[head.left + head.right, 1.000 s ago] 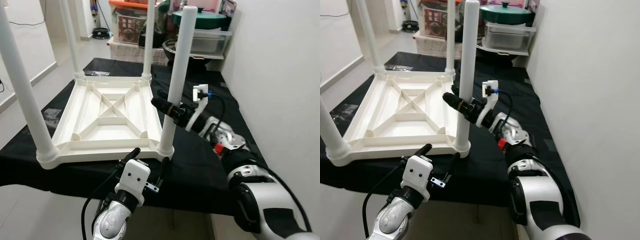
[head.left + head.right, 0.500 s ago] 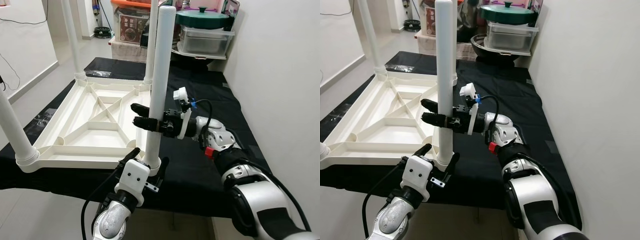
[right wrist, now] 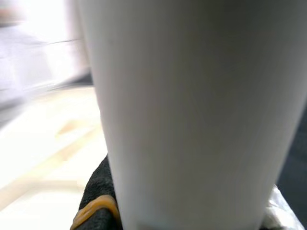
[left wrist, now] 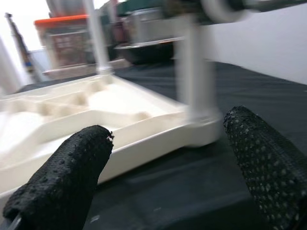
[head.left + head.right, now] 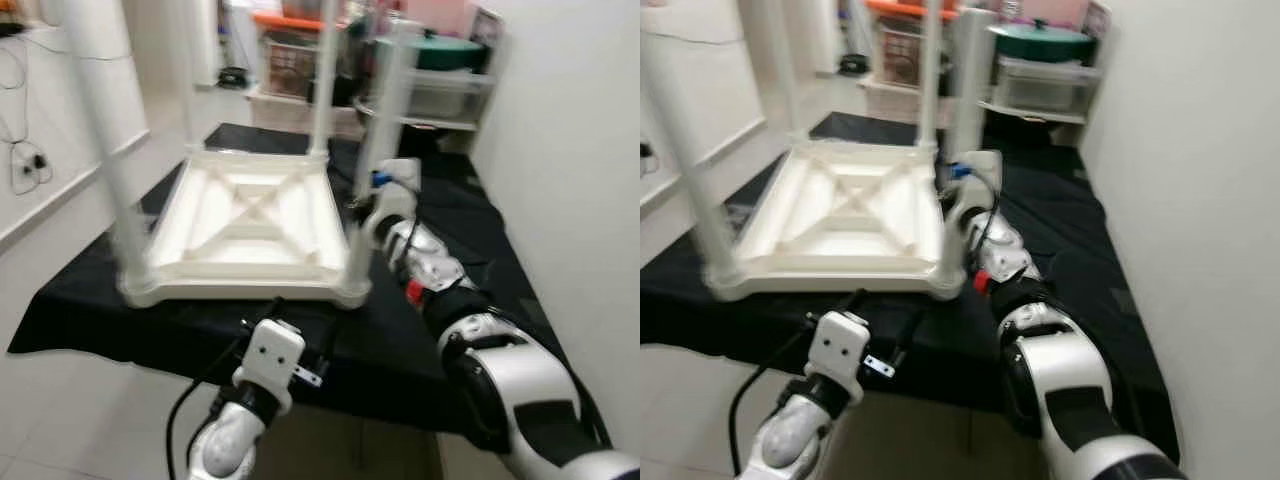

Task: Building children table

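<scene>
Left eye view puts the upturned white children's table [image 5: 255,220] at centre frame on my black-covered bench [image 5: 90,300]. My right gripper [image 5: 362,222] is clamped round its near right leg [image 5: 378,150]. My left gripper [image 4: 158,158], lower centre, hangs with fingers [image 4: 62,177] spread apart.

- No text, brand, number or sign can be read anywhere.
- The printed front of the storage box [image 5: 292,68] behind the upturned white table [image 5: 250,225] is too blurred to read.
</scene>
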Controlling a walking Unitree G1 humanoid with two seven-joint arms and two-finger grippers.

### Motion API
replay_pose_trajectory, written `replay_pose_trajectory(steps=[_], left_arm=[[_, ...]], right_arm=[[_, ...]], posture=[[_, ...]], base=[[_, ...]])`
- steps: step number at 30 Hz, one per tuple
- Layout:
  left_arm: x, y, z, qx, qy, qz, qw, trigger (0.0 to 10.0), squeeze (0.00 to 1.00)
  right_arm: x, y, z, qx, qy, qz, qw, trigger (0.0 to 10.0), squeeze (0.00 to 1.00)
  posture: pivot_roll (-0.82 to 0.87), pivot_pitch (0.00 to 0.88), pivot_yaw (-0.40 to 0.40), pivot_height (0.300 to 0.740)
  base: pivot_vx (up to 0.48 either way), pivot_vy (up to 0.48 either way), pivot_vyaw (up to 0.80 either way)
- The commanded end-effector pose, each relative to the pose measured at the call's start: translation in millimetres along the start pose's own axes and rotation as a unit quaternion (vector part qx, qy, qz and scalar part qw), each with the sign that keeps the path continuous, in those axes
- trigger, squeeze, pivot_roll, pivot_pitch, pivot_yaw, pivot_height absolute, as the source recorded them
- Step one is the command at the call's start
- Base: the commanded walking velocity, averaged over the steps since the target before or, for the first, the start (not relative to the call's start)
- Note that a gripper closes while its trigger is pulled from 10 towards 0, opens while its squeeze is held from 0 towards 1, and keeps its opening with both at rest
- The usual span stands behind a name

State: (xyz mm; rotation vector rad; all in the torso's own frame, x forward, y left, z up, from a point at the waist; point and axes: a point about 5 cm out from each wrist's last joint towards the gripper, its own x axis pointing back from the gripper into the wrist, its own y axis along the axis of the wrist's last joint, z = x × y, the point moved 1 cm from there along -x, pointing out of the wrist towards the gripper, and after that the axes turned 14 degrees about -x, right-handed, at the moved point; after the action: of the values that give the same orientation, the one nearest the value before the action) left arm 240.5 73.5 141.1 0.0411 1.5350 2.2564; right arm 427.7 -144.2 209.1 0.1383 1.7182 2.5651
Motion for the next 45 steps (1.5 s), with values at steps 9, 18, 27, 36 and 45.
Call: replay_pose_trajectory(steps=[9,18,27,36,45], left_arm=[[0.6,-2.0,-4.2,-0.002,-0.010,0.005,1.000,10.0,0.00],[-1.0,-1.0,-4.2,-0.001,-0.008,0.004,1.000,10.0,0.00],[-0.7,0.1,-3.2,-0.001,-0.007,0.003,1.000,10.0,0.00],[-0.4,0.3,-2.7,-0.001,-0.007,0.003,1.000,10.0,0.00],[-1.1,-0.5,-2.1,-0.001,-0.006,0.004,1.000,10.0,0.00]], right_arm=[[7.0,-22.5,0.0,-0.031,-0.058,0.003,0.998,10.0,0.00],[11.2,-23.8,44.1,-0.146,0.215,0.065,0.963,10.0,0.00],[33.9,-22.8,37.2,-0.126,0.467,0.150,0.862,10.0,0.00],[66.3,-41.5,54.7,-0.017,0.637,0.236,0.733,4.2,0.00],[53.4,-54.1,62.1,0.039,0.566,0.211,0.796,0.0,0.00]], posture=[[0.09,0.004,-0.119,0.740],[0.09,0.014,-0.125,0.740],[0.09,0.019,-0.128,0.740],[0.09,0.026,-0.123,0.740],[0.09,0.027,-0.126,0.740]], base=[[0.000,0.000,0.00],[0.000,0.000,0.00],[0.000,0.000,0.00],[0.000,0.000,0.00],[0.000,0.000,0.00]])
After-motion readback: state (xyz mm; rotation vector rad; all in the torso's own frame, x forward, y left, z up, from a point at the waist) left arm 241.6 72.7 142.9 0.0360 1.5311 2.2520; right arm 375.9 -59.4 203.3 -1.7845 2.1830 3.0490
